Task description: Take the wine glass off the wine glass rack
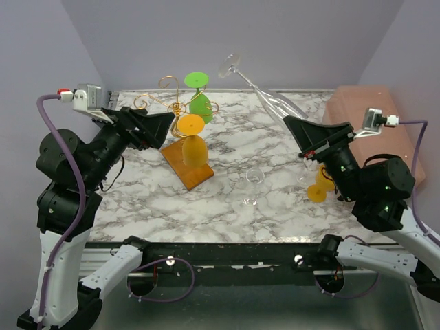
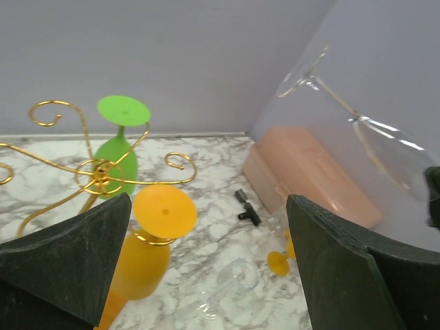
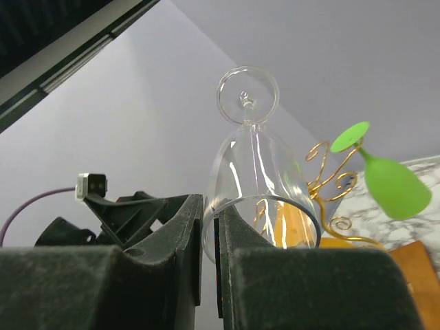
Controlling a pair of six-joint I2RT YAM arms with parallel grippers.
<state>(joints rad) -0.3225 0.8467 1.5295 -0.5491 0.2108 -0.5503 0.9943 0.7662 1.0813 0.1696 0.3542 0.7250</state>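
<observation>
The gold wire wine glass rack (image 1: 176,106) stands on an orange-brown wooden base (image 1: 187,167) at the back left. A green glass (image 1: 200,96) and an orange glass (image 1: 193,143) hang upside down from it. My right gripper (image 1: 297,128) is shut on the rim of a clear wine glass (image 1: 265,93) and holds it in the air to the right of the rack, foot up. In the right wrist view the fingers (image 3: 185,227) pinch the bowl wall of that glass (image 3: 254,172). My left gripper (image 1: 163,127) is open and empty beside the rack (image 2: 96,168).
Another clear glass (image 1: 254,185) lies on the marble table (image 1: 151,206), mid right. A small orange glass (image 1: 319,187) lies under my right arm. A pink box (image 1: 357,110) stands at the back right. A small black part (image 2: 247,206) lies near it.
</observation>
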